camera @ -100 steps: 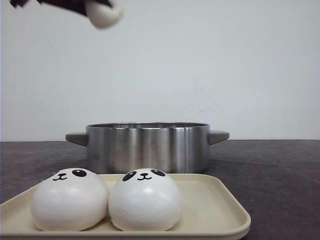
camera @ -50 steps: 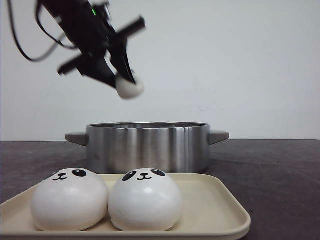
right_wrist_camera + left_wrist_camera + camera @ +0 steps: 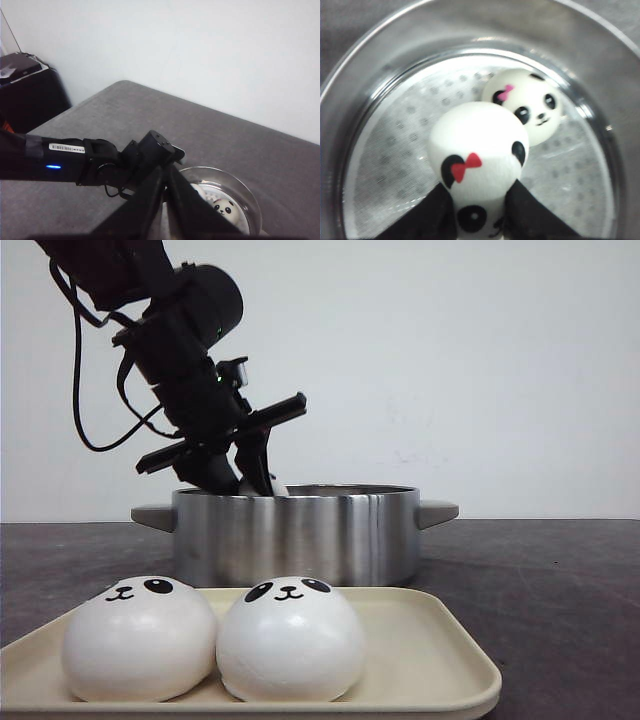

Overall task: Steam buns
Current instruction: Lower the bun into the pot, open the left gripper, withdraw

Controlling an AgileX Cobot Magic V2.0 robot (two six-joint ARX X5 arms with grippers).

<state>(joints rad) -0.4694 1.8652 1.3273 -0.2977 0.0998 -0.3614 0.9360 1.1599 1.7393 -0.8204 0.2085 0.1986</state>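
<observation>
your red-bowed bun [image 3: 477, 150] sits pinched in the left hand [image 3: 240, 483], tilted steeply down at the steel pot's [image 3: 296, 534] rim above a second bun [image 3: 532, 105] inside, two more buns [image 3: 288, 640] on the tray [image 3: 440, 660] nearest you.

The round stainless steel pot [image 3: 296, 534] is crowded on its left side, where the black left gripper [image 3: 252, 483] dips over the rim clamping a white panda bun with a red bow [image 3: 479, 152]. A second white panda bun with a pink bow [image 3: 527, 104] occupies part of the perforated floor; the remaining floor is bare. On the beige tray [image 3: 440, 660], two white panda buns [image 3: 215, 639] fill the left and middle, the right end unoccupied.
</observation>
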